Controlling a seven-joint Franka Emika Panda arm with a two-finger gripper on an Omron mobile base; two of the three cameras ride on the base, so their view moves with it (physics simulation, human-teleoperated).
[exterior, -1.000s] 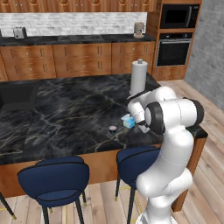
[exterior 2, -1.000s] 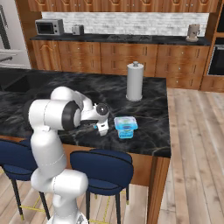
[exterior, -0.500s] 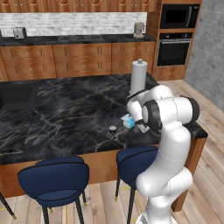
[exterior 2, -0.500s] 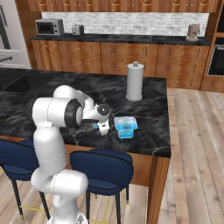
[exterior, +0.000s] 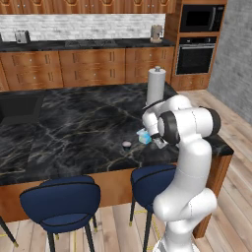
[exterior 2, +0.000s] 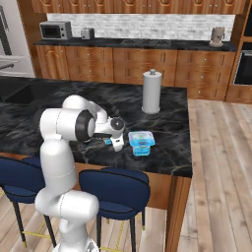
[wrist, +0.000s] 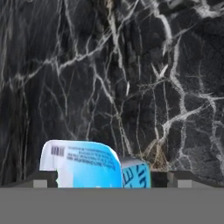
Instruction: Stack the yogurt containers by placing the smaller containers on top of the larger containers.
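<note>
Left base view: on the black marble island surface (exterior: pixel 74 128), a tiny round dark cup with a pale top (exterior: pixel 127 144) standing alone, and at its 3 o'clock, near but apart, a light-blue pack (exterior: pixel 143 137) almost fully in view just left of the white arm's gripper. Behind the arm, toward 12 o'clock, a tall white paper-towel roll (exterior: pixel 156 85) upright. Two dark-blue round stools (exterior: pixel 63 204) tucked along the near edge.

Right base view: a teal-blue and white boxy pack (exterior 2: pixel 141 142) flat on the surface (exterior 2: pixel 167 123), paper-towel roll (exterior 2: pixel 151 92) well apart at its 12 o'clock. Jaws (exterior 2: pixel 116 144) low at the pack's 9 o'clock, just beside it, with a sliver of light blue (exterior 2: pixel 108 141) peeping at their left. Whether parted or closed, cannot tell from here.

Hand view: a small light-blue-and-white squarish pack (wrist: pixel 82 163) with a barcode on its white top at 6 o'clock, lying on the marble (wrist: pixel 131 65); both dark fingertips (wrist: pixel 46 180) flanking it at the bottom edge. Contact with the pack not clear, so grip state cannot be told.
</note>
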